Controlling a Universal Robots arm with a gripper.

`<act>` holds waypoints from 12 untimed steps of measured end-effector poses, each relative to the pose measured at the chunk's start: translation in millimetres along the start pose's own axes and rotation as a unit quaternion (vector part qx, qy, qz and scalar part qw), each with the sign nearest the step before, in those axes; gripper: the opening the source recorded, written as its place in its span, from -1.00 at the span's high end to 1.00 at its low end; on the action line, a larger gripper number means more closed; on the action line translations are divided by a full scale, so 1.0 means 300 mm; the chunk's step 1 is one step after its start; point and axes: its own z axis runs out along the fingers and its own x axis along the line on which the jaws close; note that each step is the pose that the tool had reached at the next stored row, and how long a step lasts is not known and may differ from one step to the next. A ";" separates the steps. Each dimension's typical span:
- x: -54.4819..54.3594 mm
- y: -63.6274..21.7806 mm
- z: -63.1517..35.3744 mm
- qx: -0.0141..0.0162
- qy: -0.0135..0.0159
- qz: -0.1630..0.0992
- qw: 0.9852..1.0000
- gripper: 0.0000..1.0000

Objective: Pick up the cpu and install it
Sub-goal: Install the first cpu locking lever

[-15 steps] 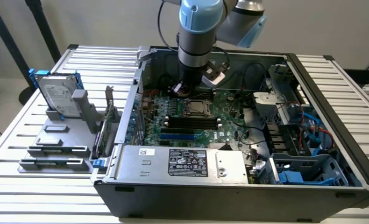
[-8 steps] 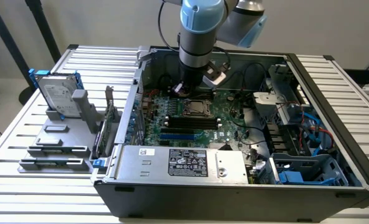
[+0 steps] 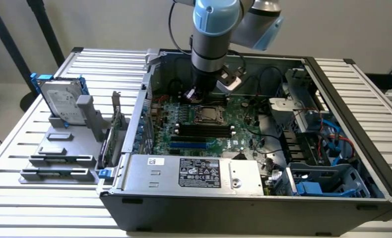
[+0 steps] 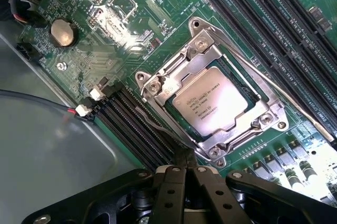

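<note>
Already the cpu lies flat in its socket on the motherboard, silver top up, square with the metal frame around it. That fit is a judgement, but no corner looks raised.

The gripper hangs just above the board beside the socket, its fingers pressed together and holding nothing. In the exterior view the arm reaches straight down into the open case, the gripper near the case's back wall, just behind the socket. Coming down vertical probably keeps it off the case walls and cables.

The socket's retention frame lies around the chip; whether its lever is latched I cannot tell.

On the slatted table, beside the case on the exterior view's left, a grey fixture holds a hard drive upright, well apart from the work. Standing it on edge probably leaves it easy to grasp from above.
</note>
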 end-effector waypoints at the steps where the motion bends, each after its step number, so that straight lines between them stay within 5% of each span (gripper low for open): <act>1: 0.001 0.001 0.000 0.000 0.000 0.000 1.000 0.79; 12: 0.009 0.013 0.003 0.000 0.000 0.000 1.000 0.79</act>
